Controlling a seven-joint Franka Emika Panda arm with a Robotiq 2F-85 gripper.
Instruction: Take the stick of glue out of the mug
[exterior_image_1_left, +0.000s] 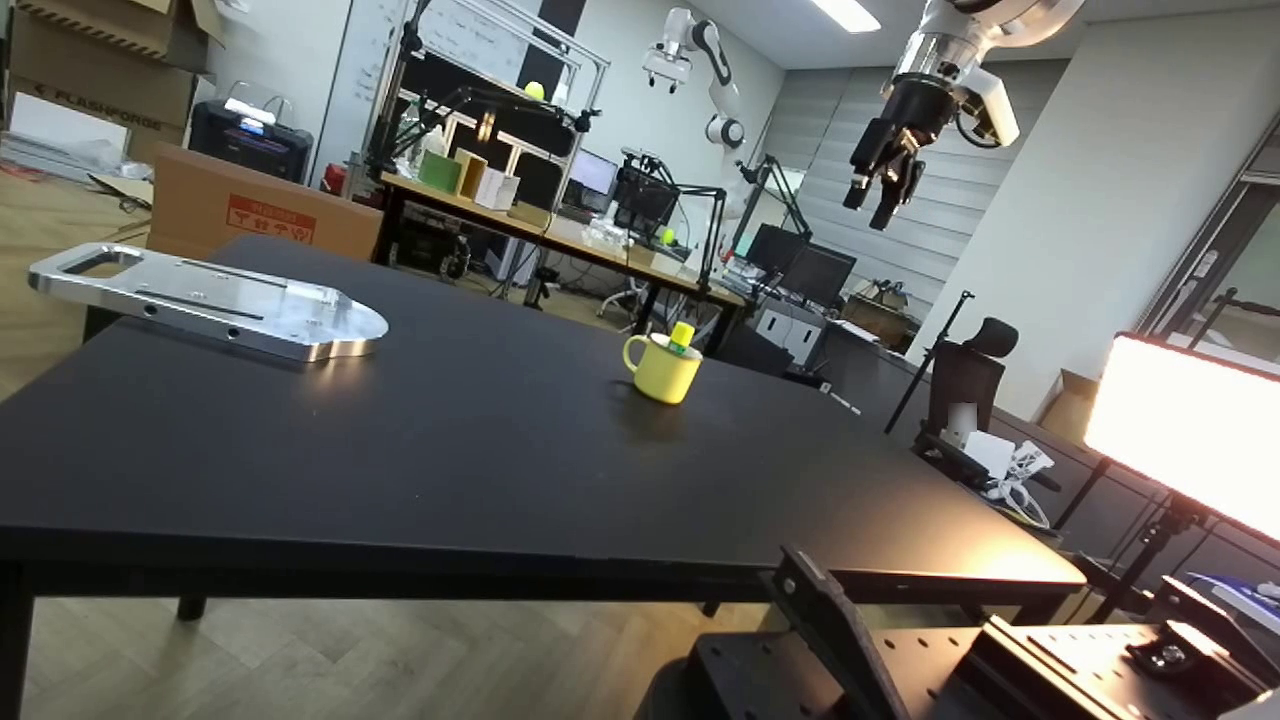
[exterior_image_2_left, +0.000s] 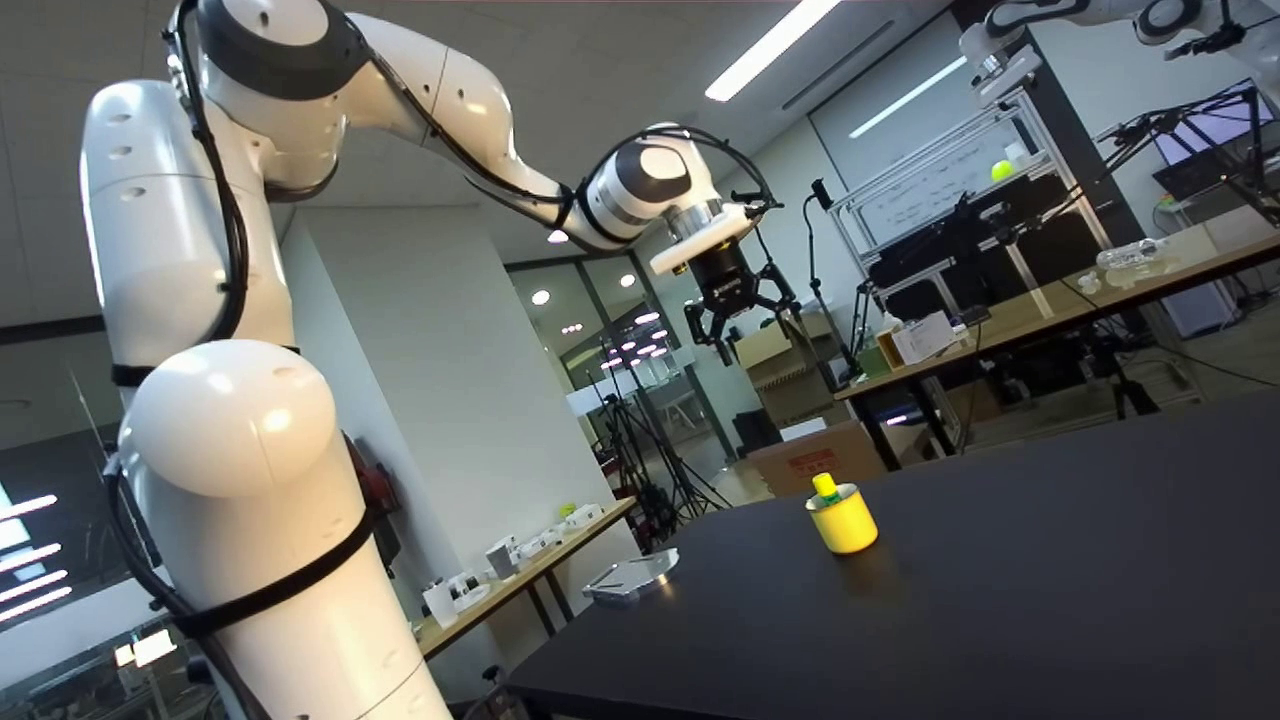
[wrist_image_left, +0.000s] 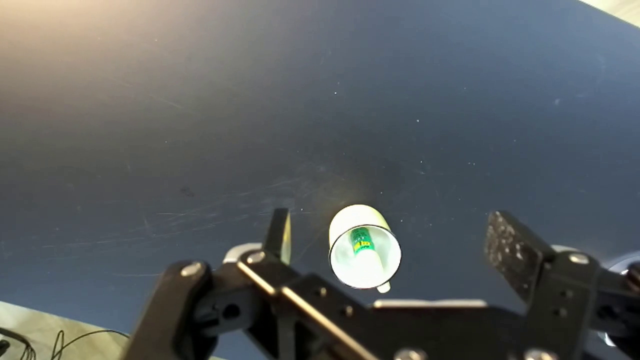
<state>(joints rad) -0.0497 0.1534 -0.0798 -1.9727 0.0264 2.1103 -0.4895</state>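
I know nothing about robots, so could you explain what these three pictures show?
The machine is a white mechanical arm ending in a black claw for grasping. Two pictures come from cameras standing apart from it; the third, from its wrist, looks down past the claw. On the black table stands a yellow mug with a glue stick inside, its top poking above the rim. A shiny metal plate lies at the table's edge. The claw holds nothing: it hangs open above the table, apart from the mug.
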